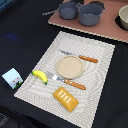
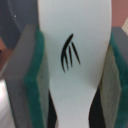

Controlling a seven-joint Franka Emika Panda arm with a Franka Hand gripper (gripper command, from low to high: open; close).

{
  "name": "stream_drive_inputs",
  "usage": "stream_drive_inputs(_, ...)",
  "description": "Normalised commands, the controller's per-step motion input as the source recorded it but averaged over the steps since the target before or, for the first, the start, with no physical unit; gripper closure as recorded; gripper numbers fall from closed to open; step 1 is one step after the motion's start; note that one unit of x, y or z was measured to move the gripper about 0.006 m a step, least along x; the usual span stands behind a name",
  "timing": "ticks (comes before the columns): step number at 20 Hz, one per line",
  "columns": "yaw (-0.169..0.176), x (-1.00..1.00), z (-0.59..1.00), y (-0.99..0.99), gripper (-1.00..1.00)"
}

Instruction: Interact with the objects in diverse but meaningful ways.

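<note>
In the wrist view my gripper [image 2: 75, 75] is shut on a white tube [image 2: 75, 25] with a black claw-like mark. Its green pads [image 2: 34, 80] press on both sides of the tube. Neither the arm nor the tube shows in the exterior view. There, a yellow banana [image 1: 40, 76] lies on the placemat's edge toward the exterior view's left. A pale blue carton [image 1: 12, 78] stands just off the mat beside it. A yellow-orange slab [image 1: 65, 99] lies at the mat's near end. The grey saucepan [image 1: 68, 10] sits at the back.
A tan round plate [image 1: 69, 67] lies mid-placemat [image 1: 100, 55] between an orange-handled fork [image 1: 80, 57] and knife [image 1: 70, 82]. A large grey pot [image 1: 91, 14] and a white bowl [image 1: 123, 17] stand on a brown board [image 1: 107, 31] at the back.
</note>
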Motion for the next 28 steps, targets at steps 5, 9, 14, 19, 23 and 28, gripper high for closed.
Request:
stream_drive_inputs(5, 0.0, 0.02, -0.24, 0.28, 1.0)
stream_drive_inputs(9, 0.001, 0.03, -0.21, 0.38, 1.0)
stream_drive_inputs(14, 0.035, 0.17, -0.09, 0.42, -1.0)
stream_drive_inputs(19, 0.024, 0.1, 0.01, 0.36, -1.0)
stream_drive_inputs(23, -0.028, 0.0, 0.51, 0.06, -1.0)
stream_drive_inputs(28, -0.075, -0.07, 0.8, -0.47, -1.0)
